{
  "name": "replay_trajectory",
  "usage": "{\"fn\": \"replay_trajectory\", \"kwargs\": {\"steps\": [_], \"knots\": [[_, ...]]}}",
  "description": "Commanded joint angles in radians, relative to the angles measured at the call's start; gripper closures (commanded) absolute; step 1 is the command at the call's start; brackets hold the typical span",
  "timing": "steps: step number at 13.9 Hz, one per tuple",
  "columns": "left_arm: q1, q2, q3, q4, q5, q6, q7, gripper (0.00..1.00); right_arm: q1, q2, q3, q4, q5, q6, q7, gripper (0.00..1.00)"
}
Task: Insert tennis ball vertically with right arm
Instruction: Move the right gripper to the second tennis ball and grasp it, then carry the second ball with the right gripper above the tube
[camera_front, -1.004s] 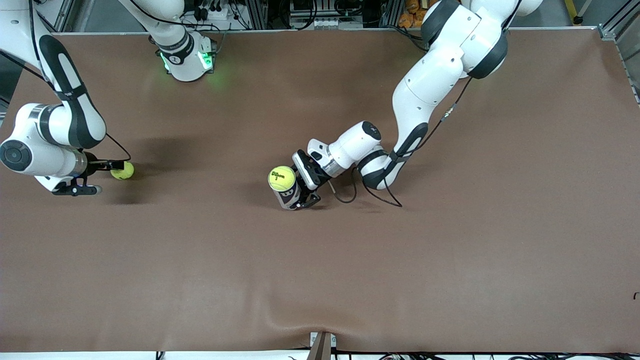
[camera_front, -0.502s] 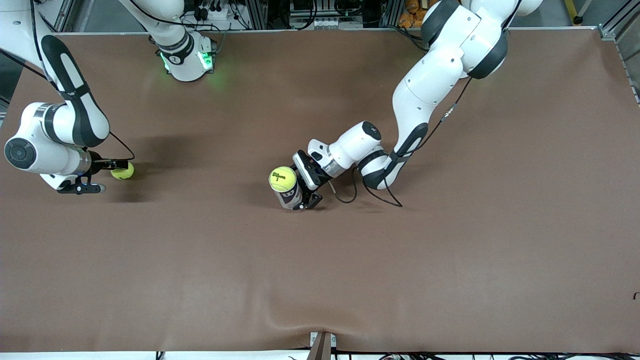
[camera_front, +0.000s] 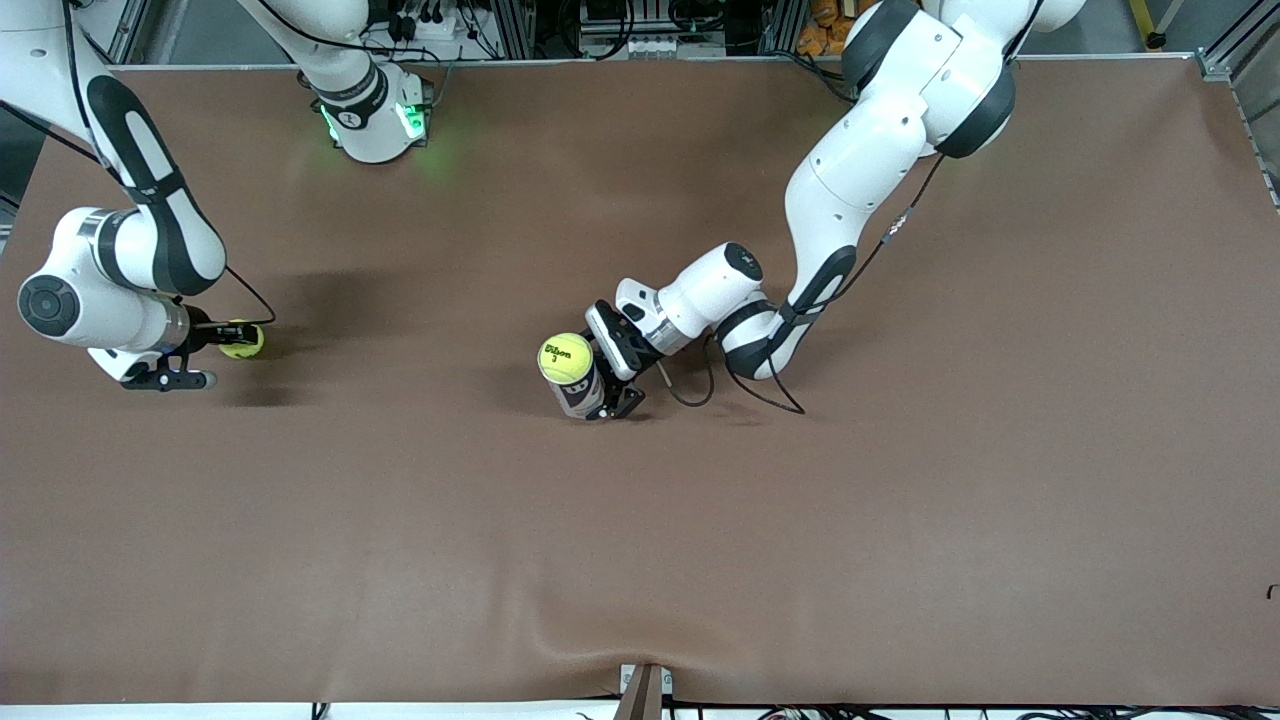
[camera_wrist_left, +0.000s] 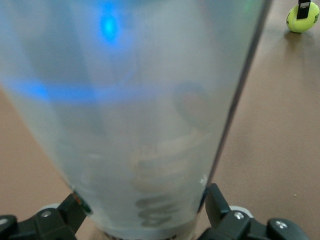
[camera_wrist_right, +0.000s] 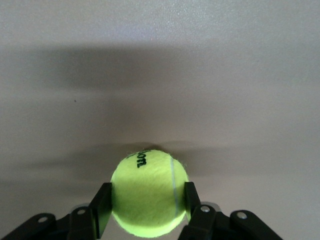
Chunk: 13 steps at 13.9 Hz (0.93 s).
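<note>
A yellow-green tennis ball (camera_front: 245, 343) lies on the brown table at the right arm's end. My right gripper (camera_front: 238, 338) is low at the table and shut on it. In the right wrist view the fingers (camera_wrist_right: 101, 205) press both sides of the ball (camera_wrist_right: 149, 192), which rests on the table. Near the table's middle a clear can (camera_front: 579, 394) stands upright with a second tennis ball (camera_front: 565, 357) in its mouth. My left gripper (camera_front: 592, 386) is open, one jaw on each side of the can's base. The can (camera_wrist_left: 140, 110) fills the left wrist view between my left gripper's (camera_wrist_left: 142, 212) jaws.
Another arm with a green light stands at the table's edge farthest from the front camera. A black cable (camera_front: 700, 390) loops on the table beside the left wrist. The brown mat (camera_front: 600, 640) has a ripple near the front edge.
The right arm has shifted slightly toward the ball and its fingers have closed on it. The can with its ball and the left arm have hardly moved.
</note>
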<state>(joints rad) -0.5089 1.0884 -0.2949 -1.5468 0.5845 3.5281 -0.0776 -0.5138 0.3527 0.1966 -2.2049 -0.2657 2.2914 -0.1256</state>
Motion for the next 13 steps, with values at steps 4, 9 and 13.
{"fn": "replay_trajectory", "kwargs": {"steps": [4, 9, 13], "knots": [[-0.003, -0.002, 0.011, 0.002, 0.020, 0.015, -0.013, 0.00, -0.009, -0.018, 0.125, 0.240, 0.150, -0.331, 0.014, 1.00], [-0.002, -0.002, 0.011, 0.004, 0.020, 0.015, -0.013, 0.00, 0.205, -0.009, 0.141, 0.584, 0.233, -0.596, 0.241, 1.00], [-0.002, -0.002, 0.011, 0.004, 0.020, 0.015, -0.013, 0.00, 0.429, 0.002, 0.138, 0.746, 0.353, -0.682, 0.664, 1.00]]}}
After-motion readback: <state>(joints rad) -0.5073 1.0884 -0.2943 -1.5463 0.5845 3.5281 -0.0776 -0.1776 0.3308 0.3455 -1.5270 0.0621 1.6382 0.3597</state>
